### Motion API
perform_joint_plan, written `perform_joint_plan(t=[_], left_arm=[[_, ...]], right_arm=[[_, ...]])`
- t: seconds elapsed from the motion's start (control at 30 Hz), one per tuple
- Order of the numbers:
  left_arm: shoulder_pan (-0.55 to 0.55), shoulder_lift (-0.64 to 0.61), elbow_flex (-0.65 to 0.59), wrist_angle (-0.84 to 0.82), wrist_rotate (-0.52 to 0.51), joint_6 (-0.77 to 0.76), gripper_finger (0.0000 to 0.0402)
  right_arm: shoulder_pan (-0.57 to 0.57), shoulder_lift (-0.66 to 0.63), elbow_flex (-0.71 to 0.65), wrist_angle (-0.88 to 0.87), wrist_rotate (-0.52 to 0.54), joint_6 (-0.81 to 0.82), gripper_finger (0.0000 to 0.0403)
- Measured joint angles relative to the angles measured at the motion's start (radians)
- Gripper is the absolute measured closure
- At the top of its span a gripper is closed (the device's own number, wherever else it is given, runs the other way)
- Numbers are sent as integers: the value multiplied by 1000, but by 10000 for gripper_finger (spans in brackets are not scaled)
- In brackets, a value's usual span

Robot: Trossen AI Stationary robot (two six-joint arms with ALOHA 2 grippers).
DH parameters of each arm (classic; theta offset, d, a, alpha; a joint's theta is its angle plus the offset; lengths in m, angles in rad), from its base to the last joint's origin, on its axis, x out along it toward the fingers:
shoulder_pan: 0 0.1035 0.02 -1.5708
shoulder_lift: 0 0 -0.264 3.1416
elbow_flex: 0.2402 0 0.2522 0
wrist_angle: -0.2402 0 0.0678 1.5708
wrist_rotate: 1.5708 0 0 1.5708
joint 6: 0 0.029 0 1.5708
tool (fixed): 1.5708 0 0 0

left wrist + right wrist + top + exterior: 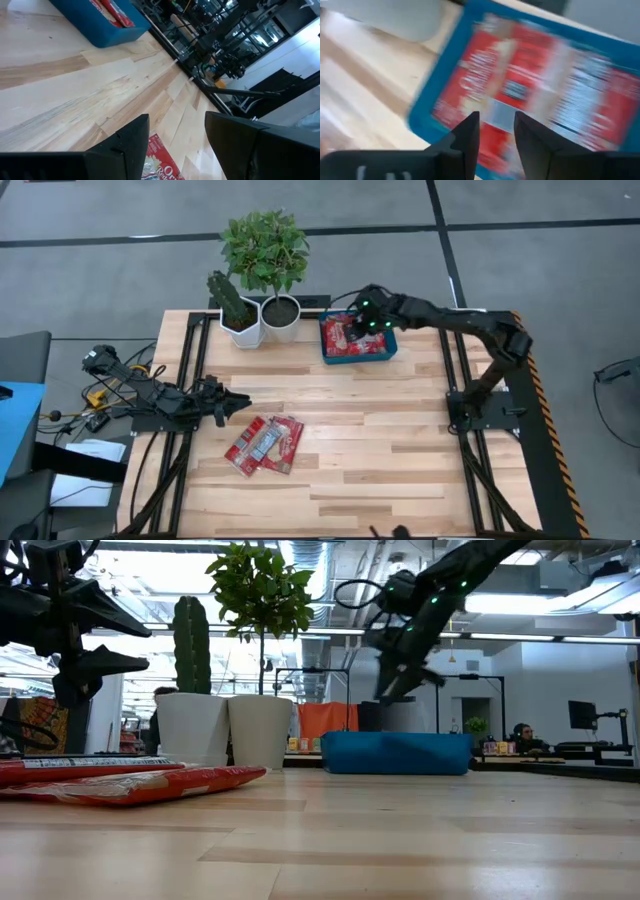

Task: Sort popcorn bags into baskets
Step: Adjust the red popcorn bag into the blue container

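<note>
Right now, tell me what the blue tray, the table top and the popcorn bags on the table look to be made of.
Blue tray: likely moulded plastic, matte, one even colour with rounded corners. Table top: wood, pale planks with visible grain and seams, smooth finish. Popcorn bags: thin printed film or coated paper, lying flat with a slight sheen in the low view; which one is unclear.

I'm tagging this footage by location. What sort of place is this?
Probably a robotics lab or workshop in an open-plan industrial room. The light wooden table sits in a black metal frame on grey concrete floor; the low view shows exposed ceiling ducts, more workbenches, and a seated person.
</note>
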Motion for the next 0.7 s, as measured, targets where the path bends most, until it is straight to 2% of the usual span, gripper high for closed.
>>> perform_joint_plan(t=[0.23,0.7], left_arm=[[0,0,0,0,0,-16,219],[0,0,0,-1,-11,-4,219]], right_arm=[[47,122,0,89,-44,40,261],[6,152,-1,-78,-2,62,304]])
